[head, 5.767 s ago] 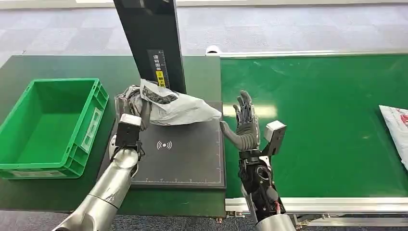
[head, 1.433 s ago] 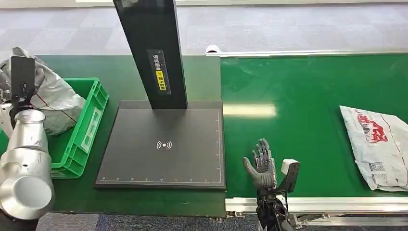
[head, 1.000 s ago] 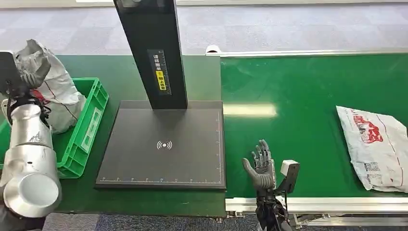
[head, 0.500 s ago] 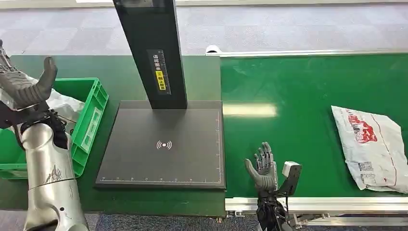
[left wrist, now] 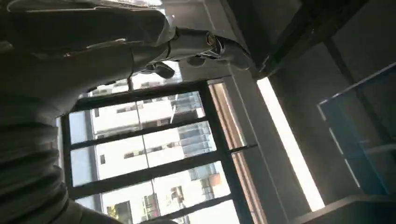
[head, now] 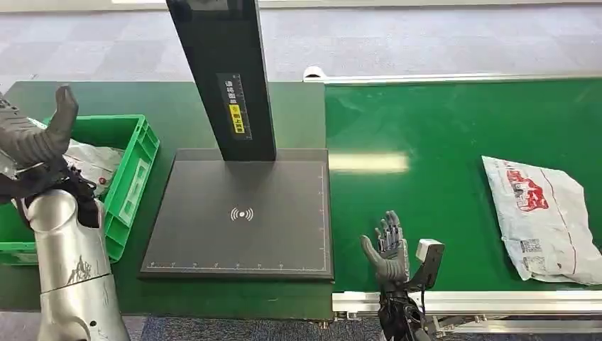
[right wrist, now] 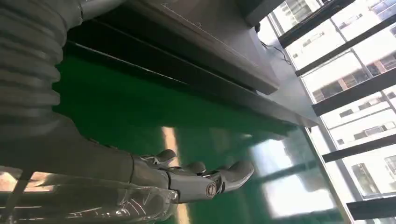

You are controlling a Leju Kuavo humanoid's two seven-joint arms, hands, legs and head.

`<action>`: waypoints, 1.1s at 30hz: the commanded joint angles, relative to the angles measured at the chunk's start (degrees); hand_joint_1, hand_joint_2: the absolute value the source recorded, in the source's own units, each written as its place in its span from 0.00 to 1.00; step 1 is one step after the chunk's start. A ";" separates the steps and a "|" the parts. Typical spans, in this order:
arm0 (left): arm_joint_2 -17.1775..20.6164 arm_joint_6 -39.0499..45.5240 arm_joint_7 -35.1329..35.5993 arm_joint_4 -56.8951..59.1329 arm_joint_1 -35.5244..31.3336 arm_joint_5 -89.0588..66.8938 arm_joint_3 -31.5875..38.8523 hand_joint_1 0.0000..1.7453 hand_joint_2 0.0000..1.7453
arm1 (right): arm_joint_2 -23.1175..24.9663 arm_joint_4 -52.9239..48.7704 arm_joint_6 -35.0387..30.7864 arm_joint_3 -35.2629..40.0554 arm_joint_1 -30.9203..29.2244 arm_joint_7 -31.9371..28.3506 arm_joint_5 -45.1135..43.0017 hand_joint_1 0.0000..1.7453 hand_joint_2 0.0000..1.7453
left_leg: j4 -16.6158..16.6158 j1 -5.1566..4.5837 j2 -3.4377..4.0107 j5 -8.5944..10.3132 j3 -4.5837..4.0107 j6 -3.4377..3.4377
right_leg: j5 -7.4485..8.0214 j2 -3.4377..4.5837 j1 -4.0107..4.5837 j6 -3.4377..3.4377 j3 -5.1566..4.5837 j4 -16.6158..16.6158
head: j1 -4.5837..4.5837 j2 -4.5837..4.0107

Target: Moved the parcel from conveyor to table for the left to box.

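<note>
Our left hand [head: 32,135] hangs spread and empty above the crate [head: 135,153]. The right hand's [head: 387,252] fingers [head: 389,231] are spread, holding nothing. We should wait until the parcel [head: 543,213] lies just beyond them, then grip it broadly.

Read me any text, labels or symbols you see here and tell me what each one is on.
Wireless-wave symbol, no words: on the black scanner pad.
Yellow-and-white label on the black post: characters too small to read.
Red print and codes on the white parcel: too blurred to read.

I see one crumpled white parcel [head: 89,162] lying inside the green box [head: 135,153] at the far left. A second white parcel with red print [head: 550,217] lies flat on the green conveyor [head: 440,142], far right.
</note>
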 commanded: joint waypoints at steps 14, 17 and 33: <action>-11.39 -35.20 -0.22 35.68 24.41 15.16 -8.24 0.00 1.00 | 2.59 7.91 2.71 7.92 -0.59 -4.79 2.42 0.00 1.00 | -0.22 0.00 0.26 -0.08 0.36 0.01 | 0.00 0.25 0.00 -0.02 0.30 -0.25 | 0.00 0.00; -11.95 -35.67 -0.22 34.12 25.62 14.43 -8.18 0.00 1.00 | 2.65 4.06 3.71 9.19 1.66 -4.79 1.68 0.00 1.00 | -0.18 0.00 0.05 -0.07 0.18 0.01 | -0.05 0.08 0.00 -0.02 0.19 -0.21 | 0.00 0.00; -13.44 -35.71 -0.22 33.38 25.52 13.94 -11.11 0.00 1.00 | 2.57 -0.71 2.61 13.12 3.42 -4.79 1.30 0.00 1.00 | -0.07 -0.01 -0.12 -0.05 -0.07 0.01 | -0.05 -0.08 -0.02 -0.01 -0.03 -0.10 | 0.00 0.02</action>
